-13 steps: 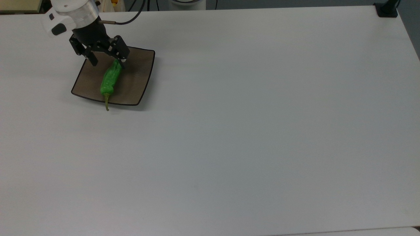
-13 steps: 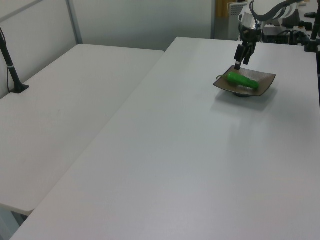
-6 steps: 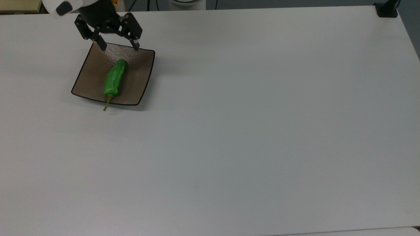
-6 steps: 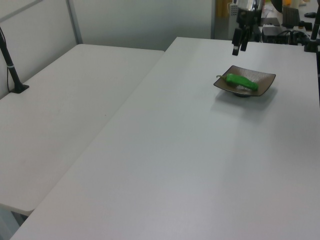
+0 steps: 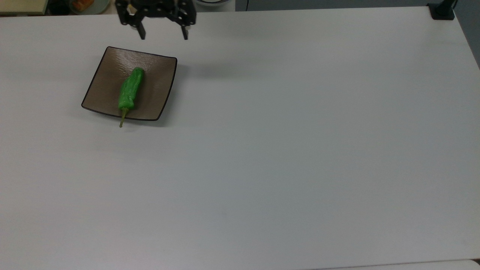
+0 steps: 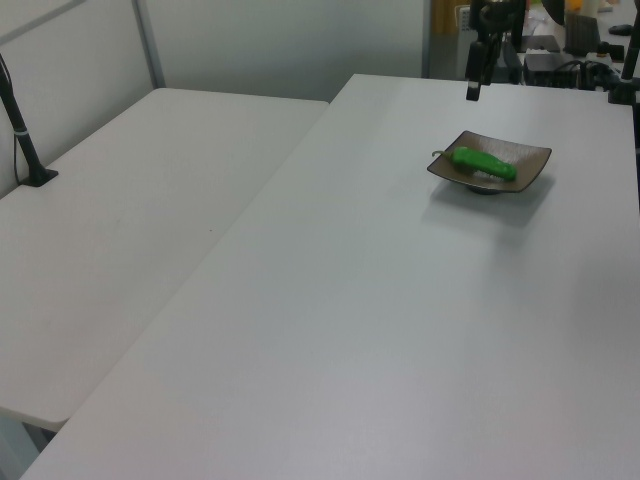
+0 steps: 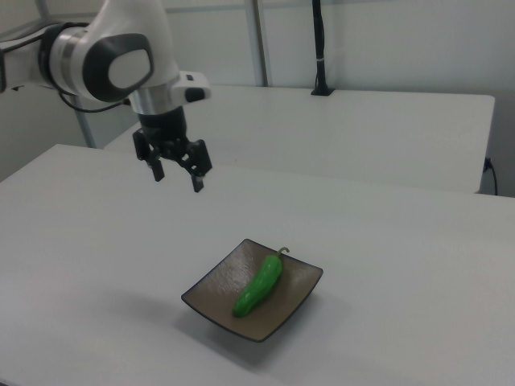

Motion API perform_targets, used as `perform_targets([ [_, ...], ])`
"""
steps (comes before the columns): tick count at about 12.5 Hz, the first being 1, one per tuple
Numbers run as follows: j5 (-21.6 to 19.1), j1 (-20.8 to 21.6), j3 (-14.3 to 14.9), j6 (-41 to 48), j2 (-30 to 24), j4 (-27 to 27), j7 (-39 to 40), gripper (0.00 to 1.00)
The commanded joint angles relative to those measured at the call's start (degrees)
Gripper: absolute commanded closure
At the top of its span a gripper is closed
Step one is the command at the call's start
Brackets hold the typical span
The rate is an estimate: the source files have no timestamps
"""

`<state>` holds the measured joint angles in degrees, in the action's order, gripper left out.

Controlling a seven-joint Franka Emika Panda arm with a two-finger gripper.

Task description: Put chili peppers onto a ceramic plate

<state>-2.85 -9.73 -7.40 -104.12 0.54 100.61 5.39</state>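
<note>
Jaws wide apart, holding nothing, touching nothing. The gripper [image 5: 163, 35] hangs in the air beyond the plate's far edge in the top view; in the right view the gripper [image 7: 179, 178] sits well above the worktop [image 7: 402, 241], off to the right view's left of the plate.

Change over the last 1 s: the jaws were down over the plate with 1 finger right at the pepper's blunt end; 0.5 s ago they had lifted to the plate's far rim; now they are clear of the plate altogether, raised and drawn back. The pepper has barely shifted since release.

Pepper [image 5: 129, 90]: bright green, lying flat on the brown square plate [image 5: 106, 80], running roughly along the plate's middle. Stem [image 5: 122, 119] pokes out over the near rim in the top view; body fully inside the rim. Left view agrees: pepper [image 6: 484, 163] resting on the plate [image 6: 530, 160].

Judgement: placement looks done; the arm appears to be retreating. Only 1 pepper seen.
</note>
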Motion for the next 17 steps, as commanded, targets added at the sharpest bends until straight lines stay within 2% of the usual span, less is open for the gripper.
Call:
perform_targets([
  [1, 3.38, 5.77, 0.28, 1.29, -0.37, 0.11, -3.98, 0.0],
  [5, 3.2, 5.86, 0.19, 4.35, 0.34, -2.26, -4.07, 0.0],
  [7, 3.38, 8.83, 1.15, 4.19, 0.34, -2.26, -4.07, 0.0],
  [8, 3.38, 11.03, 3.07, 4.19, 0.34, -2.17, -4.07, 0.0],
  [10, 3.38, 16.48, 8.69, 4.19, 0.25, -2.17, -4.07, 0.0],
  [17, 3.11, 16.41, 9.07, 3.84, -0.01, -2.17, -4.16, 0.0],
])
